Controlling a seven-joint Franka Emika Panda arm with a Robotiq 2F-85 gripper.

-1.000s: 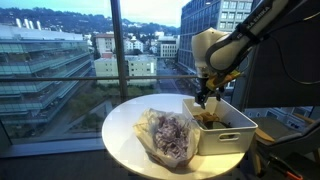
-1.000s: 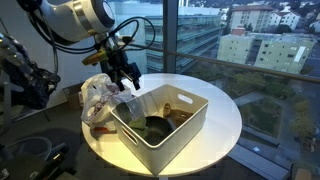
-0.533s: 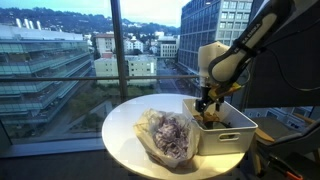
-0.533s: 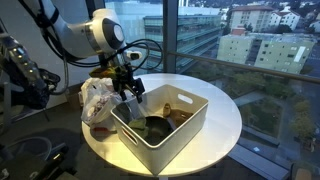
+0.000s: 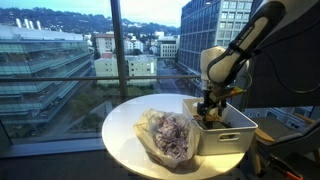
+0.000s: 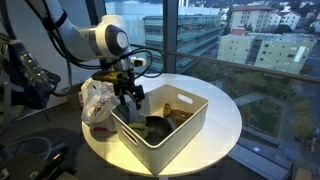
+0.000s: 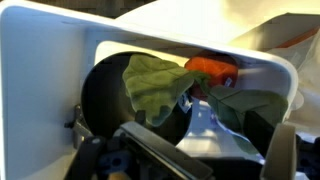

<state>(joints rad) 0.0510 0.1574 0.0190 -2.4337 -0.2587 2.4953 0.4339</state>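
Note:
A white plastic bin (image 5: 226, 141) (image 6: 168, 146) stands on a round white table (image 5: 124, 128) (image 6: 218, 124). My gripper (image 5: 207, 111) (image 6: 132, 102) hangs open at the bin's end, beside the bag, its fingertips dipping just inside the rim. In the wrist view the gripper (image 7: 215, 157) is open over the bin's contents: a black bowl (image 7: 103, 103) and an orange object (image 7: 212, 67) with green fabric leaves. Nothing sits between the fingers.
A crumpled clear plastic bag (image 5: 168, 135) (image 6: 98, 100) with purple contents lies on the table against the bin. Floor-to-ceiling windows stand right behind the table. Cables and equipment (image 6: 25, 80) crowd the floor beside it.
The arm has come down and shifted slightly toward the bin, bringing the gripper from above the rim into the bin's opening. The jaws stayed open.

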